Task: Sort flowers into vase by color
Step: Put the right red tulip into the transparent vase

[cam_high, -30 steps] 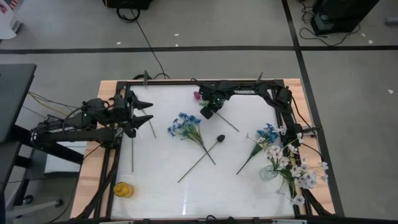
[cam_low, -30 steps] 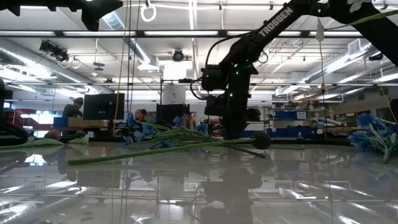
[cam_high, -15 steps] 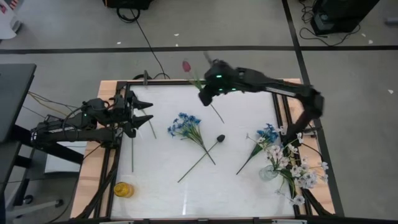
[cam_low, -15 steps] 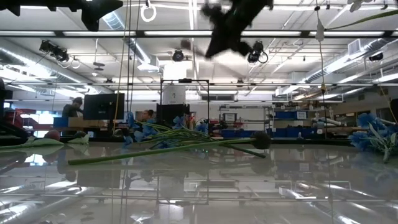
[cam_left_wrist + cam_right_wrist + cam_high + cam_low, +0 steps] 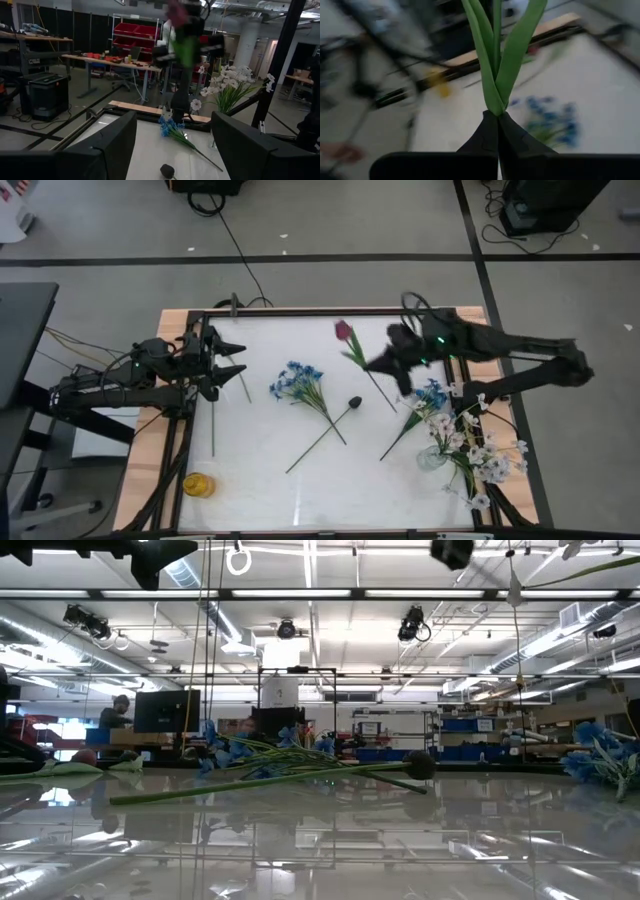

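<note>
My right gripper (image 5: 380, 366) hangs above the table's right half, shut on a tulip with a dark red-purple bud (image 5: 343, 330) and green leaves (image 5: 496, 60). A blue bunch (image 5: 298, 384) and a blackish bud (image 5: 354, 402) on a long stem lie flat on the white table at its middle. Another blue sprig (image 5: 428, 394) lies beside the glass vase (image 5: 432, 458), which holds white sprays (image 5: 482, 456). My left gripper (image 5: 238, 359) waits open above the table's left side, holding nothing. My right gripper pinches the tulip's stem (image 5: 495, 109) between its two shut fingers, at the base of the leaves. It reaches in from the table's right, slanting down, and lies across the stem. The tulip is lifted clear, bud toward the far edge, stem end (image 5: 394, 408) toward the near edge.
A bare green stem (image 5: 212, 425) lies near the table's left edge, with a small yellow object (image 5: 198, 485) at the near left corner. A black frame (image 5: 300, 312) runs round the table. The near middle of the table is bare white surface.
My right gripper has risen from the table's far middle with the tulip, swung toward the right edge and a little nearer, and tipped up from pointing down. The tulip has come off the table and hangs clear. The other flowers lie where they were.
</note>
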